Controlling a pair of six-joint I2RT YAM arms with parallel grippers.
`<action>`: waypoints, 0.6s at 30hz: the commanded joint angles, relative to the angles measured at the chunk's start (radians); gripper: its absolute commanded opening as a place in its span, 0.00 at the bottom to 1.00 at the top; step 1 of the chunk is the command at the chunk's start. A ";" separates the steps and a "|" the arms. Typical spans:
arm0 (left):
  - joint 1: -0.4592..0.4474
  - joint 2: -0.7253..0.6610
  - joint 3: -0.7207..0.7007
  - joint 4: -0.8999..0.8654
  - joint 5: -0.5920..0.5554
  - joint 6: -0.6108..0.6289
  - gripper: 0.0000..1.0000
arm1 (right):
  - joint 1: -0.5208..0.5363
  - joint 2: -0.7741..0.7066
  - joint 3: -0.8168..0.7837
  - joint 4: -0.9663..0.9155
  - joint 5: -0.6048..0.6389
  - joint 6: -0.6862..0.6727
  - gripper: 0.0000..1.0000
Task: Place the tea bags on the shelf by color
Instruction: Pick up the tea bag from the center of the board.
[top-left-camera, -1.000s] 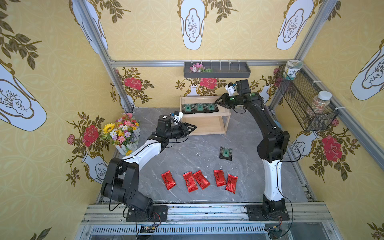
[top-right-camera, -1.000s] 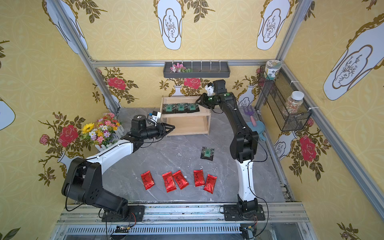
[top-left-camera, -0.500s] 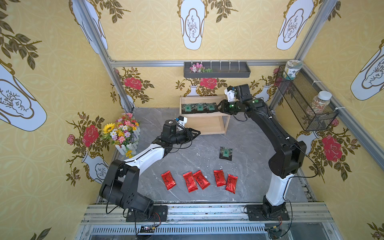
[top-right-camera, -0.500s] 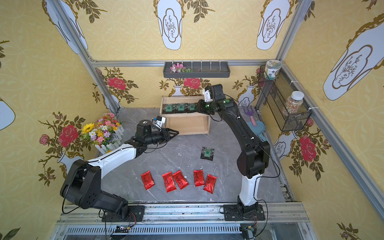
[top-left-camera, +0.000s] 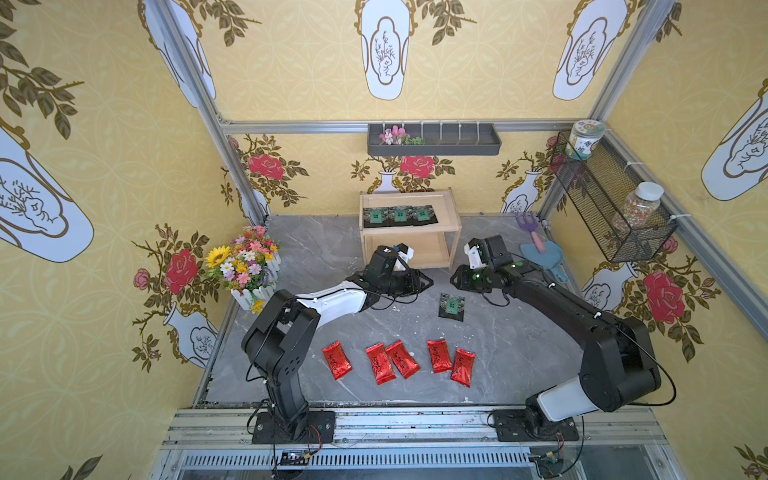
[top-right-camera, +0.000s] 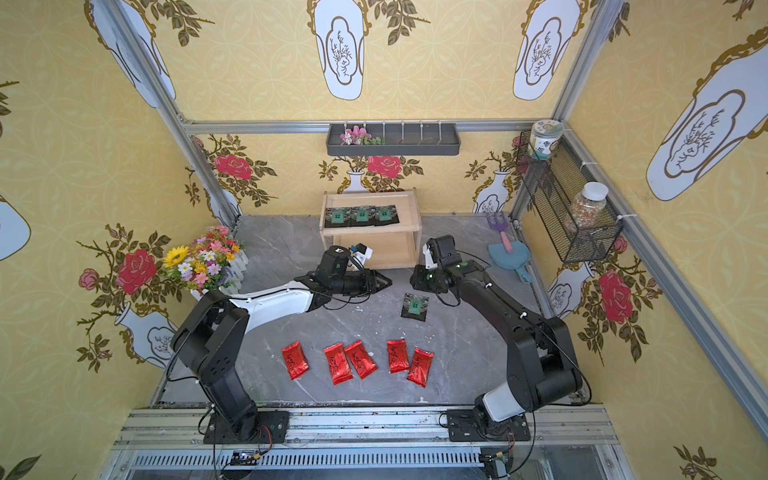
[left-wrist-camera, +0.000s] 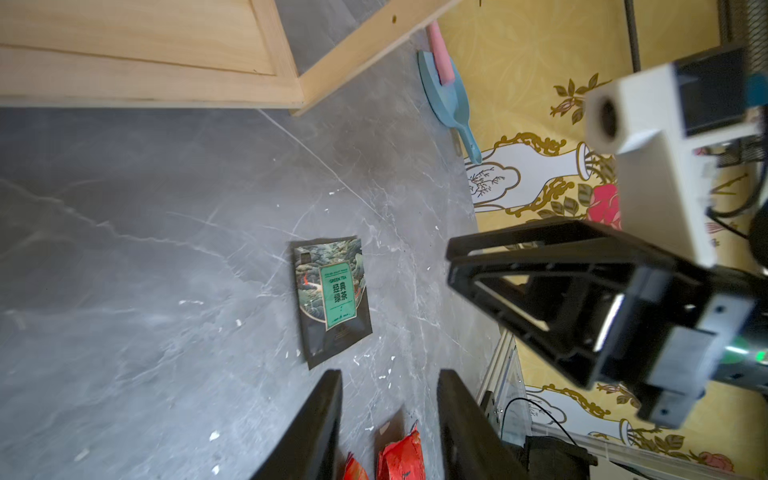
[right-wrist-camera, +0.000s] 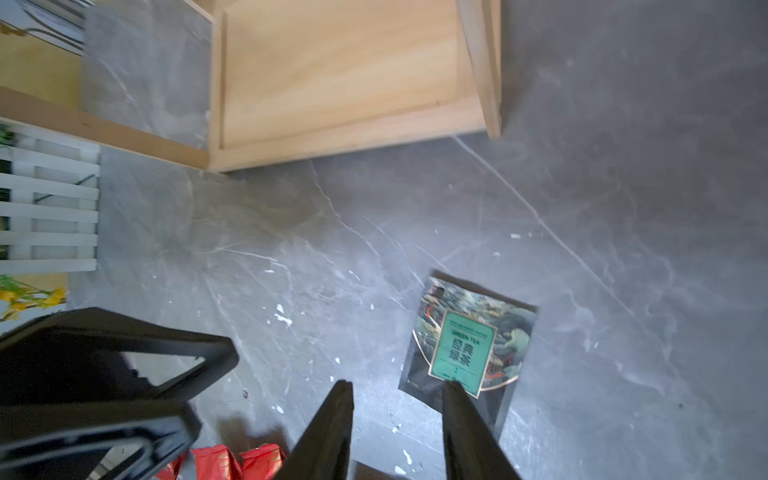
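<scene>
Both arms back from the shelf: 3 black sachets up on top tier, 1 more to go.
Vs. a second ago the L claw is no more beside the shelf and the R claw is gone from the top tier; both hang low at centre frame, tips facing each other. So I judge the 3rd sachet delivered, the 4th next. Both claws are open and empty, jaws apart w/ nothing btw them. The last black sachet lies flat on the grey tabletop, just below the two tips in both top views, nearer the R claw; in the right wrist view one fingertip overlaps its edge, contact I cannot tell. The 5 red packets wait in a row at lower centre, none on the shelf yet.
</scene>
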 joint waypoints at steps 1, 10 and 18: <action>-0.014 0.052 0.033 -0.045 -0.043 0.037 0.43 | -0.019 0.037 -0.050 0.122 -0.041 0.031 0.40; -0.055 0.162 0.129 -0.112 -0.081 0.038 0.41 | -0.053 0.131 -0.104 0.130 -0.043 0.025 0.43; -0.062 0.217 0.178 -0.161 -0.080 0.040 0.41 | -0.081 0.141 -0.151 0.142 -0.032 0.026 0.44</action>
